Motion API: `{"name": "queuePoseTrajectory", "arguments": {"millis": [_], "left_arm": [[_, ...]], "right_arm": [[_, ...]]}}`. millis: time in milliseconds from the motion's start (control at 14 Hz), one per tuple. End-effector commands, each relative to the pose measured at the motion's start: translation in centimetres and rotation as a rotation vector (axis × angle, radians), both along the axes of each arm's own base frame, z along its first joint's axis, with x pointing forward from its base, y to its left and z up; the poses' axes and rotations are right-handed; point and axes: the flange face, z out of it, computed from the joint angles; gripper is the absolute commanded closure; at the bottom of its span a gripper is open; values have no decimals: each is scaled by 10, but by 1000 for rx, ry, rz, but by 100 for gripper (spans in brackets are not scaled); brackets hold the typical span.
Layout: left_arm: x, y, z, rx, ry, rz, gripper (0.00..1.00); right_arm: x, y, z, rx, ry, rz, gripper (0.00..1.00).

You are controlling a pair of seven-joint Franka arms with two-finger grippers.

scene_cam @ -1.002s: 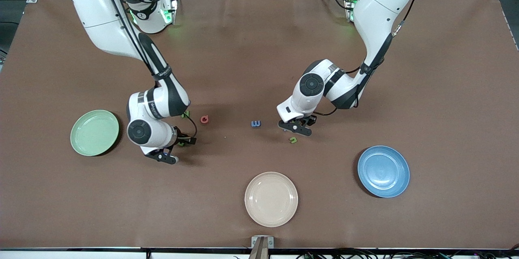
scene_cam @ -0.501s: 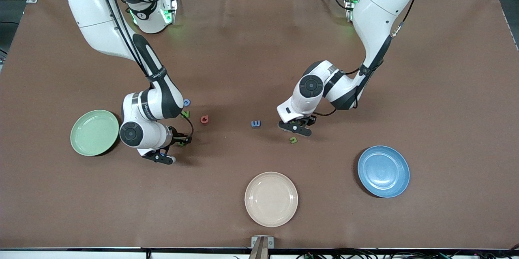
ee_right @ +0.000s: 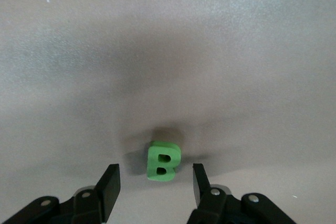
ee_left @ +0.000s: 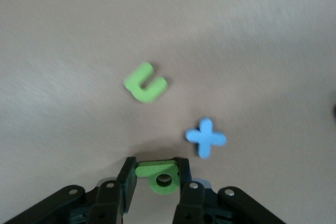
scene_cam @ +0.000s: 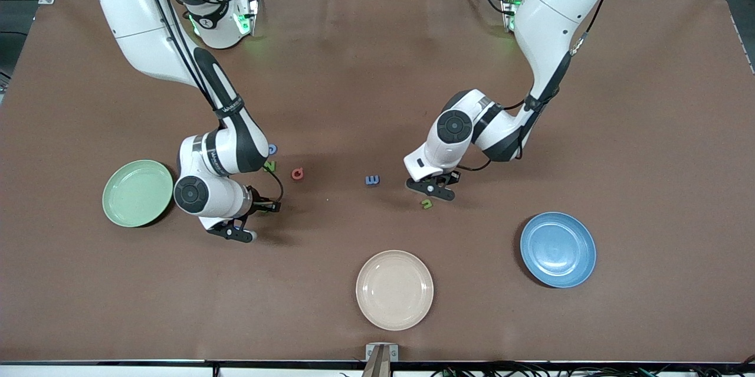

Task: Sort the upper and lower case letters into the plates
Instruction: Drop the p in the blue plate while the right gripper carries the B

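- Front view shows the right gripper [scene_cam: 242, 226] low over the tabletop [scene_cam: 365, 70] just beside the mint green plate [scene_cam: 137, 193]; within the past second its arm has shifted toward that plate, uncovering a blue letter [scene_cam: 272, 149] and a green letter [scene_cam: 269, 166] near the red letter [scene_cam: 298, 173].
- Right wrist view has the gripper's fingers [ee_right: 109, 184] spread wide on either side of a green B [ee_right: 163, 161], which lies flat on the tabletop, touched by neither finger.
- Left gripper [scene_cam: 433, 188] hangs over the middle of the tabletop, between the blue E [scene_cam: 372, 180] and the blue plate [scene_cam: 558, 249]; it has stayed at about the same height over the last second.
- Left wrist view shows its fingers [ee_left: 126, 179] clamped on a green letter with a round hole [ee_left: 159, 176], only just gripped and still at table height, while a green u [ee_left: 145, 82] and a blue cross-shaped letter [ee_left: 206, 137] lie on the tabletop nearby.
- Both sorting plates are empty, as is the cream plate [scene_cam: 394, 289] nearest the front camera, so the sort has barely begun.
- Judged from these positions, the left arm's first carry is about to start, likely toward the blue plate, while the right arm is lining up to close on the B for the mint one.
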Motion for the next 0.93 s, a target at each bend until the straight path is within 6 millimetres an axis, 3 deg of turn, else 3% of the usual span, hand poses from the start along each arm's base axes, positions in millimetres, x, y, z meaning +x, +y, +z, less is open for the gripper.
{"name": "queuePoseTrajectory", "arguments": {"millis": [0, 143, 286, 501, 716, 859], "left_arm": [[42, 49, 41, 44, -84, 43, 100], [76, 105, 68, 71, -122, 48, 100], [101, 158, 76, 86, -120, 70, 100], [126, 211, 62, 86, -107, 129, 99], [134, 256, 41, 95, -77, 190, 97], [136, 273, 35, 98, -66, 206, 89]], "right_arm": [[-1, 2, 3, 7, -18, 4, 36], [-1, 2, 3, 6, -20, 7, 36], [-1, 0, 2, 3, -18, 5, 37], [-3, -2, -3, -2, -12, 8, 38], [-2, -4, -3, -3, -12, 5, 44], [-2, -6, -3, -8, -13, 7, 52]]}}
